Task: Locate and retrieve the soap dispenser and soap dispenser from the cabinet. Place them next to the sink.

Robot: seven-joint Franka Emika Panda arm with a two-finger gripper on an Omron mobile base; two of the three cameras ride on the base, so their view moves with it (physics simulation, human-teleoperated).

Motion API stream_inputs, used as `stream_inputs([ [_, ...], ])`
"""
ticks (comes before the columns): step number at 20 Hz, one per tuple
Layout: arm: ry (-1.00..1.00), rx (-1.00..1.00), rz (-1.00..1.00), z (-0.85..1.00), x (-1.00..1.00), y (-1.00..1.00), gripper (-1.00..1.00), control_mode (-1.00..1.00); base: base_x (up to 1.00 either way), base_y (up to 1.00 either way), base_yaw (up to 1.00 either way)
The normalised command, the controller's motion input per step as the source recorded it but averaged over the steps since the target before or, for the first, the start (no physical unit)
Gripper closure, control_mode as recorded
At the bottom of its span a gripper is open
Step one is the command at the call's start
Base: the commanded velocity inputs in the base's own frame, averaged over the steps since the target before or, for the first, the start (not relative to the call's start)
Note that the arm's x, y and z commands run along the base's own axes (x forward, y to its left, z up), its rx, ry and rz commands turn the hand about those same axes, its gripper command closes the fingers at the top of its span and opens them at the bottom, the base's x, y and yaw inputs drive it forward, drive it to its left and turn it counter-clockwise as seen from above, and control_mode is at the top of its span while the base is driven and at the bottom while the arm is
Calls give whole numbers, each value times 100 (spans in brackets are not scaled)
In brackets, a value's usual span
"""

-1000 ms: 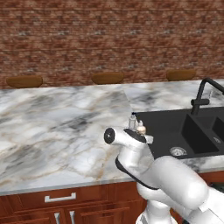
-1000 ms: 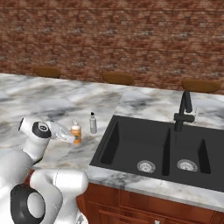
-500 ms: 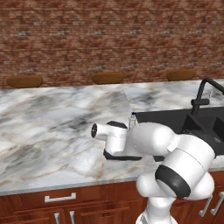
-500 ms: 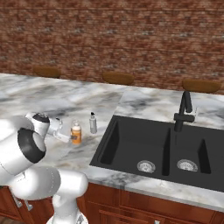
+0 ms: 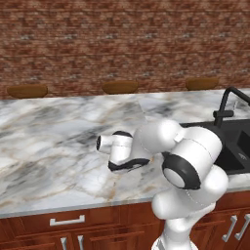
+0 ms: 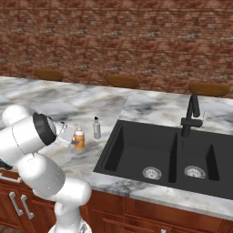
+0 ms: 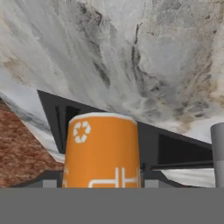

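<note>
Claw (image 6: 73,137) first: we see it low over the tabletop (image 6: 50,102), reaching in from the left side of the right base view. It is pinching the orange soap bottle (image 6: 79,140). In the hand view the claw (image 7: 101,183) has that orange soap bottle (image 7: 103,148) right between its tips, very close, with a white recycling mark on its side. That view is rolled, so marble shows above the bottle.

We see the orange bottle upright on the marble, its white pump head on top. The grey soap bottle (image 6: 96,129) stands upright just beside it, nearer the sink and apart from it. In the hand view the grey soap bottle (image 7: 218,153) shows at the right edge. Both bottles stand on the tabletop near the left rim of the sink (image 6: 113,150), outside the basins.

The sink is black with two basins, a silver drain in each, and a black faucet (image 6: 191,119) at its back edge. From the left base view, the white arm (image 5: 188,156) bends across in front of the sink (image 5: 240,146), and we cannot see the bottles behind it. The faucet (image 5: 225,106) rises past the arm, over the marble tabletop (image 5: 49,132).

A brick wall (image 6: 136,41) runs behind. Wooden cupboard fronts with silver handles (image 5: 67,220) sit below the tabletop.
</note>
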Motion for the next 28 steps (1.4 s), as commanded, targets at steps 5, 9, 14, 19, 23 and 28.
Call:
stream_inputs([
  [5,-6,0,-4,-22,17,-21,100,-100,0,0,0],
  [9,-14,1,-7,-32,17,-18,100,-100,0,0,0],
  [14,-14,7,-6,-26,40,-7,100,-100,0,0,0],
  [19,0,0,-2,-21,57,-1,100,-100,0,0,0],
  [23,3,-1,-3,-21,49,0,100,-100,0,0,0],
  [28,1,0,-3,-25,33,-2,100,-100,0,0,0],
])
